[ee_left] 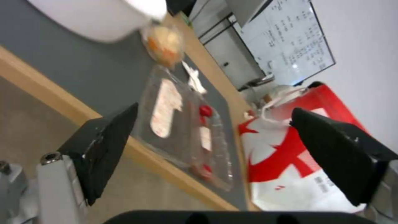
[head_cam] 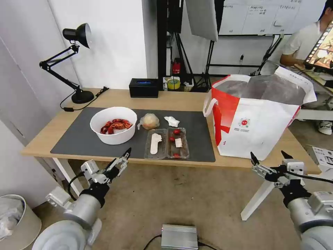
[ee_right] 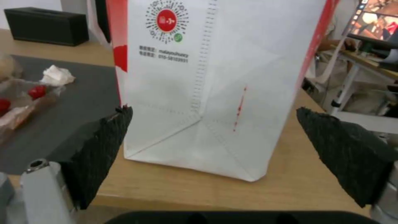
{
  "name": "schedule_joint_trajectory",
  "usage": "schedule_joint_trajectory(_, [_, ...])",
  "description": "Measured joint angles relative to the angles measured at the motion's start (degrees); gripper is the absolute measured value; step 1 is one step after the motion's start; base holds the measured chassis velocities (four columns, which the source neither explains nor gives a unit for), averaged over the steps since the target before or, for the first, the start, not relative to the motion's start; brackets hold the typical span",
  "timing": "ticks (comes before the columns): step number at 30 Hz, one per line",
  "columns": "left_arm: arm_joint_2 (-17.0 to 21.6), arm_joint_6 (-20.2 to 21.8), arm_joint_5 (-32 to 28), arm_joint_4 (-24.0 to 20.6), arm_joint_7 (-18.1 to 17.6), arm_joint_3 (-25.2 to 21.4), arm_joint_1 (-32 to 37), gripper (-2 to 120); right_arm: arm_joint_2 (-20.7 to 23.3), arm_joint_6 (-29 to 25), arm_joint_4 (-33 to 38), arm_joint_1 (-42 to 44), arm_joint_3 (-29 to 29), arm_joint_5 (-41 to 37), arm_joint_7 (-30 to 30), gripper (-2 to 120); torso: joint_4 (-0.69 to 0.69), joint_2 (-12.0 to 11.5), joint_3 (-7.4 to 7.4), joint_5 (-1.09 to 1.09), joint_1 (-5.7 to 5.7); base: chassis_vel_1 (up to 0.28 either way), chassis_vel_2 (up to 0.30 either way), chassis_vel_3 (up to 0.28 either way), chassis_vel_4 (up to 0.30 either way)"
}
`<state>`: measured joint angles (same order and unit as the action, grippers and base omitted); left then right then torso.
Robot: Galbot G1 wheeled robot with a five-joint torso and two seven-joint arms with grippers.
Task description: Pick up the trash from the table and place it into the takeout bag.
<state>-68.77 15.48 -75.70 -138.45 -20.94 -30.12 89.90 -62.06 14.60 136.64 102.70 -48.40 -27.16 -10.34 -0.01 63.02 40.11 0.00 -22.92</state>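
While nothing is lifted yet, the head view shows you the trash on the mat: bowl [head_cam: 113,125], wrapped lump [head_cam: 149,121], tissue [head_cam: 172,121] and clamshell [head_cam: 167,143], with the bag [head_cam: 258,113] standing open on the table [head_cam: 180,100], and both arms low before its near edge, left gripper [head_cam: 120,161] toward the clamshell, right gripper [head_cam: 271,156] at the bag, each spread wide and empty. From the left wrist, the clamshell [ee_left: 188,130] looks thin, light and likely springy, so take it by a rim. From the right wrist, the bag [ee_right: 215,81] faces you squarely between the parted jaws.
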Motion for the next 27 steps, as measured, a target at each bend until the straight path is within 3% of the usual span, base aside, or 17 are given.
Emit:
schedule_joint_trajectory(7, [-0.81, 0.48, -2.86, 2.4, -2.27, 4.68, -3.94, 100, -0.73, 0.12, -0.16, 0.36, -0.2, 0.49, 0.0, 100, 0.01, 0.0, 0.0, 0.0, 0.01, 0.0, 0.0, 0.0, 0.0])
schedule_joint_trajectory(9, [-0.81, 0.48, -2.86, 2.4, -2.27, 4.68, -3.94, 100, -0.73, 0.12, -0.16, 0.36, -0.2, 0.49, 0.0, 100, 0.01, 0.0, 0.0, 0.0, 0.01, 0.0, 0.0, 0.0, 0.0])
schedule_joint_trajectory(14, [-1.49, 2.61, -9.3, 4.03, -5.73, 6.16, -8.22, 100, -0.91, 0.24, -0.78, 0.47, -0.31, 1.02, -0.01, 100, 0.01, 0.0, 0.0, 0.0, 0.01, 0.0, 0.0, 0.0, 0.0])
schedule_joint_trajectory(18, [-1.49, 2.61, -9.3, 4.03, -5.73, 6.16, -8.22, 100, -0.91, 0.24, -0.78, 0.47, -0.31, 1.02, -0.01, 100, 0.01, 0.0, 0.0, 0.0, 0.01, 0.0, 0.0, 0.0, 0.0])
schedule_joint_trajectory(19, [-2.89, 3.67, -12.27, 4.92, -7.2, 7.54, -10.26, 100, -1.1, 0.23, -1.21, 0.79, -0.72, 1.56, -0.01, 100, 0.01, 0.0, 0.0, 0.01, 0.01, 0.0, 0.0, 0.0, 0.0])
schedule_joint_trajectory(27, [-5.43, 4.29, -14.28, 6.34, -8.97, 9.76, -12.59, 100, -1.63, 0.2, -1.42, 1.02, -1.2, 1.86, -0.1, 100, 0.01, 0.0, 0.0, 0.01, 0.01, 0.0, 0.0, 0.0, 0.0])
